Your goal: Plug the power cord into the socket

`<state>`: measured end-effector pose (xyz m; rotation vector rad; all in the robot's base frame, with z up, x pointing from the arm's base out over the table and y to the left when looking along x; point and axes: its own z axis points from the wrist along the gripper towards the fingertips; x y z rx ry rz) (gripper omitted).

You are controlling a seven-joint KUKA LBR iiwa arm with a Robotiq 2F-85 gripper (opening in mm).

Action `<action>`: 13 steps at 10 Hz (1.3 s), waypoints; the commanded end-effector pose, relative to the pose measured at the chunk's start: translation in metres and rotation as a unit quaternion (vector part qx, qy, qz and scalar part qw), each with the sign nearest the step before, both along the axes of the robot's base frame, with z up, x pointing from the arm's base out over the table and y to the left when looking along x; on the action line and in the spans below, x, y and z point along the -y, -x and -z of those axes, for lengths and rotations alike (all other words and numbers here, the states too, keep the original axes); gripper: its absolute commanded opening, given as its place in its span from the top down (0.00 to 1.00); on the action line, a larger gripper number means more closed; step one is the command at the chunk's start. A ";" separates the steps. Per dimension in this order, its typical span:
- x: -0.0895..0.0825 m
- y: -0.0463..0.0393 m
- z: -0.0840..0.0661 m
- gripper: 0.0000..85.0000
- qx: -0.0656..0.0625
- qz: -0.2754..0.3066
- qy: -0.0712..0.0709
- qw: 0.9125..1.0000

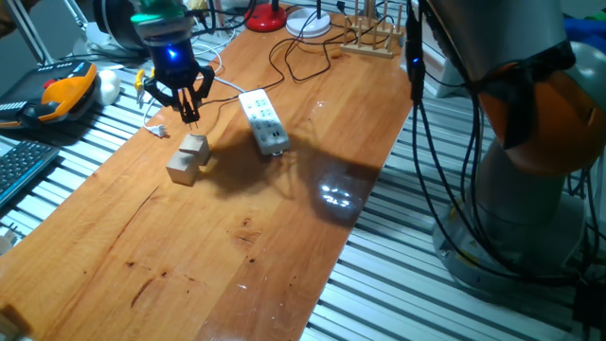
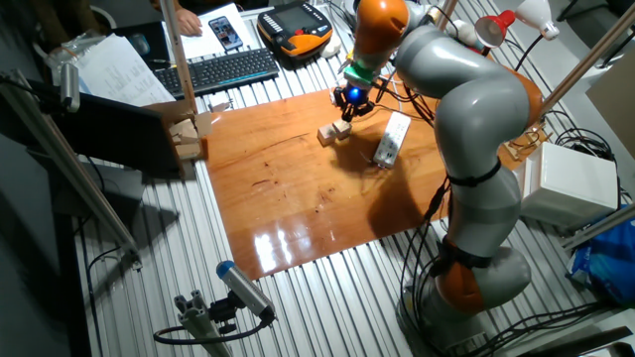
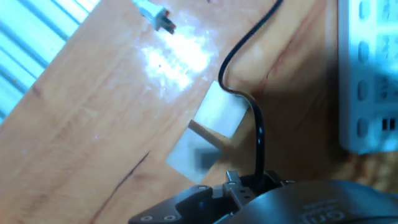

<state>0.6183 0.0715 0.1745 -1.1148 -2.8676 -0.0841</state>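
Gripper [image 1: 187, 114] hung fingers-down just above the two wooden cubes [image 1: 188, 157], near the worktop's far-left edge. Hand view showed the power cord [image 3: 252, 115] running up into the fingers, plug end apparently pinched there; the plug itself was hidden, so grasp is a judgement, not certain. The rest of the cord trailed off twd the far end of the worktop.

Power strip [image 1: 263, 121] lay flat on the worktop beside the cubes, twd the worktop's right edge from the gripper, near but apart. Its long axis ran roughly front-to-back along the worktop, outlets facing up. So the coming move turns on a short sideways shift over the strip, then straight down w/ the prongs lined up to an outlet.

Arm reached across from its base off the right edge, wrist bent so the hand pointed almost vertical. White cable connector [image 3: 155, 17] lay off nearer the left edge.
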 end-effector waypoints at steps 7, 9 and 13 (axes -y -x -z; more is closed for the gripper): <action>0.001 0.0008 -0.001 1.00 0.018 -0.498 0.029 0.866; 0.001 0.0008 -0.001 1.00 0.023 -0.551 0.037 0.833; 0.001 0.0008 -0.001 1.00 0.030 -0.561 0.037 0.827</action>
